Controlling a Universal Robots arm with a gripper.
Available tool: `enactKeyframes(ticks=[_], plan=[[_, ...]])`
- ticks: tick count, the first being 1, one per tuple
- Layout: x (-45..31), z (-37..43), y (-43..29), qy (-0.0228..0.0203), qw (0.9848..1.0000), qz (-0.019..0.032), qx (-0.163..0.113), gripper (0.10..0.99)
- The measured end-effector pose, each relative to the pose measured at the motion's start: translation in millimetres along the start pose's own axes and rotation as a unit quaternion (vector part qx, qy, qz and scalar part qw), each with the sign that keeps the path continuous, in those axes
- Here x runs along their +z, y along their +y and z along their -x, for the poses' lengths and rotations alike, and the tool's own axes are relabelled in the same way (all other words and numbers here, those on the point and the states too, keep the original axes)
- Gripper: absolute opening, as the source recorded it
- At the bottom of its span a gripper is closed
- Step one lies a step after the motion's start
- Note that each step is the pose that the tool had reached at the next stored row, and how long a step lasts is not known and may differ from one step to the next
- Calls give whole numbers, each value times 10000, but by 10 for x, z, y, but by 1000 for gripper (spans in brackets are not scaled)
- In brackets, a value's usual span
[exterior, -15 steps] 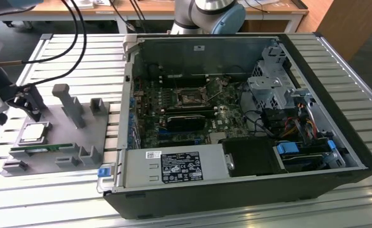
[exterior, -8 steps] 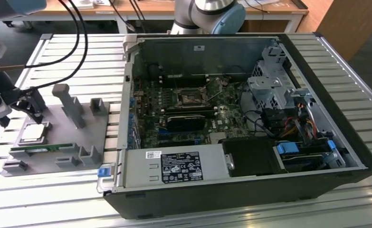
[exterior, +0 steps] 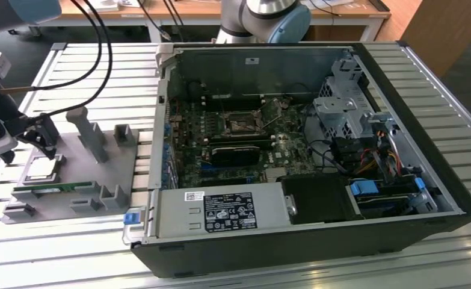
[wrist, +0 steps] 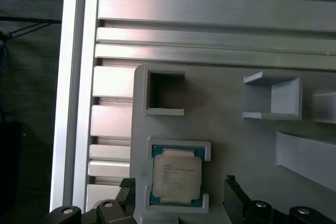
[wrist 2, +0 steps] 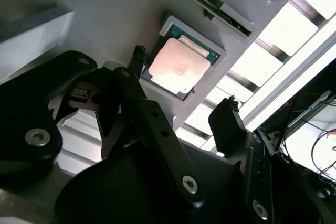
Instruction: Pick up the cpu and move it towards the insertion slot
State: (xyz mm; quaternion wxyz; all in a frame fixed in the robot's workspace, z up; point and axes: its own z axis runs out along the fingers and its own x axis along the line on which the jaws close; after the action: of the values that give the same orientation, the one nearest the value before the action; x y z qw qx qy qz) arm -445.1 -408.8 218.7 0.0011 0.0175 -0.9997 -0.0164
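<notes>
- Your gripper hung open over the grey holder plate, at the exterior view's left. In both wrist views its black fingers stood one on each side of the cpu, apart from it and gripping nothing.
- The cpu lay flat with its silver lid up in a shallow pocket of that plate. Raised lips closed two sides of the pocket, and the other two sides faced your fingers.
- You should have judged it light, thin and stiff. The polished lid was likely slippery and the underside likely delicate.
- The pale-green rim on the two free edges looked like the only sound place to take hold, squarely and with little force. A tilted chip could catch on the lips.
- The long green memory stick lay just beside the pocket, on the same plate.
- Grey upright posts rose from the plate between the cpu and the computer case.
- The insertion slot sat well apart, deep inside the open case on the board, with a black block just beside it.
- The case's near wall and the posts both looked like things a low carry could strike.
- Black cables draped over the slatted table near your arm, so a snag there seemed possible.
</notes>
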Motion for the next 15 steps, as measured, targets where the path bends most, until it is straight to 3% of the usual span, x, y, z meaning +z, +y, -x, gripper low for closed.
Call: enactKeyframes(ticks=[15], plan=[[178, -3, -6, -5, 10000, 0, 17, 761]])
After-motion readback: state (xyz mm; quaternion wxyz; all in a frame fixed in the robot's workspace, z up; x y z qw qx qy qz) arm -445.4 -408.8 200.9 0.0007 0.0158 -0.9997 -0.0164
